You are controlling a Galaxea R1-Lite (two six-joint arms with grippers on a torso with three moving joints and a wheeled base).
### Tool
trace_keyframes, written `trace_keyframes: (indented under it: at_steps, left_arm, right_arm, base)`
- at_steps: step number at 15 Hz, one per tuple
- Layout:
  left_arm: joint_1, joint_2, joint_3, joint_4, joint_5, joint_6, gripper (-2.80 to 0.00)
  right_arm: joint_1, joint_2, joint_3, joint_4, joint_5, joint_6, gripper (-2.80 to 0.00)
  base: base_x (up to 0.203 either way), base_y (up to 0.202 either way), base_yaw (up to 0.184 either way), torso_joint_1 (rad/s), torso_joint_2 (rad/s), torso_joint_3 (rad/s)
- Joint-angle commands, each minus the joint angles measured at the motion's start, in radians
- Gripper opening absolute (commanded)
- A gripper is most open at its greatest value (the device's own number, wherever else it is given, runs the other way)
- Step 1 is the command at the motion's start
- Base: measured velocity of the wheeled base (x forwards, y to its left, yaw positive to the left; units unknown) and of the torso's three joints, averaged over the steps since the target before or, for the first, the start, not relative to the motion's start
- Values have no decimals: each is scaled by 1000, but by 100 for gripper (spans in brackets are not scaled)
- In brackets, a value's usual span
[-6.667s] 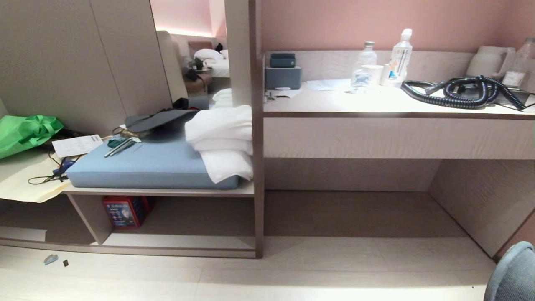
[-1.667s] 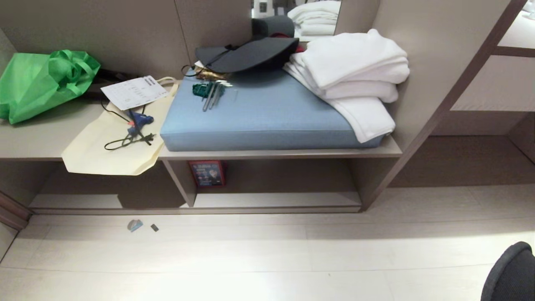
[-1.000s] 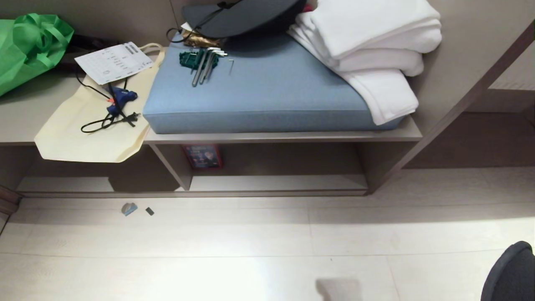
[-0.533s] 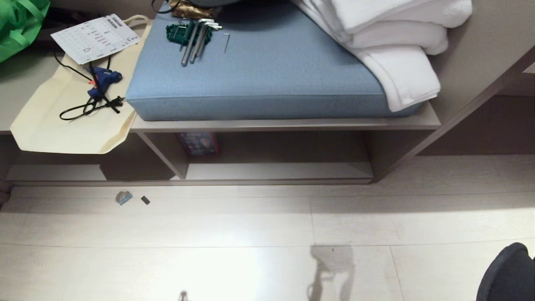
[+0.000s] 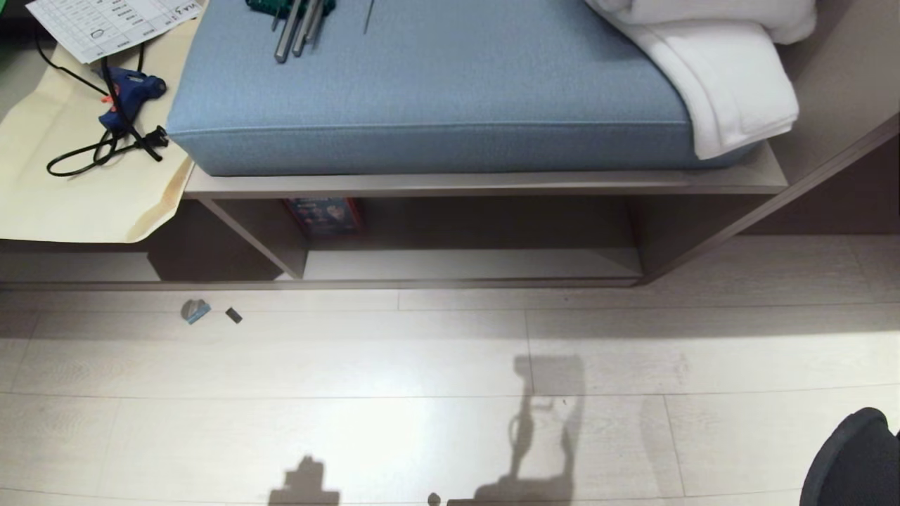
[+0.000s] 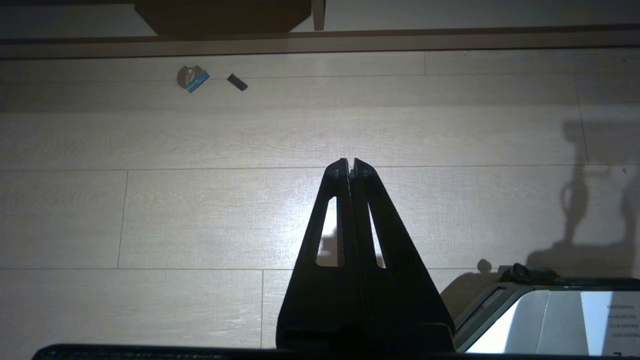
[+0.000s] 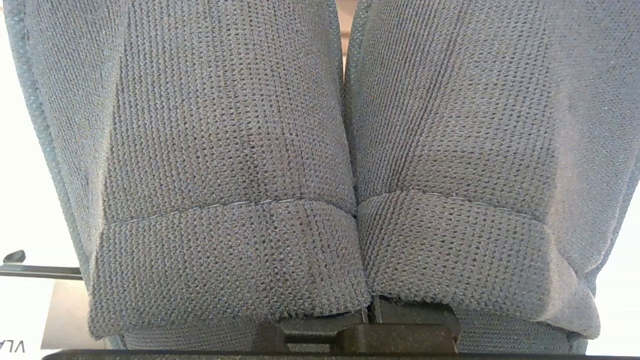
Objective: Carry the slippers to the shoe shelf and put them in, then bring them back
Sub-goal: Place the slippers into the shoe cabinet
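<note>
The slippers [image 7: 320, 150], a dark knit pair lying side by side, fill the right wrist view; one rounded end [image 5: 851, 457] pokes into the head view's bottom right corner. My right gripper [image 7: 367, 320] is shut on them, its fingers hidden under the fabric. The shoe shelf [image 5: 464, 266], a low open cubby with a pale base board, lies ahead under the blue cushion. My left gripper [image 6: 350, 162] hangs shut and empty over bare floor planks.
A blue cushion [image 5: 422, 91], white towels [image 5: 724, 77] and hex keys [image 5: 295, 28] sit on the bench top. A cream bag [image 5: 70, 183] with a blue glue gun [image 5: 126, 88] overhangs its left edge. A red box [image 5: 323, 214] stands in the cubby; small scraps [image 5: 195, 310] lie on the floor.
The head view has tilted down and closer, so the bench slid up the picture and more floor shows, with arm shadows on it. Both grippers were carried along level.
</note>
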Motion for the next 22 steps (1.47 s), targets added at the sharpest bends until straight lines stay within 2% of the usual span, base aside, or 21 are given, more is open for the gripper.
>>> trace_keyframes:
  at_steps: [1, 22]
  left_arm:
    - [0, 1, 0, 0, 0, -1, -280]
    - [0, 1, 0, 0, 0, -5, -280]
  right_arm:
    - [-1, 1, 0, 1, 0, 1, -280]
    - [0, 1, 0, 1, 3, -13, -280]
  base:
    - [0, 0, 0, 5, -2, -200]
    - [0, 0, 0, 2, 3, -197]
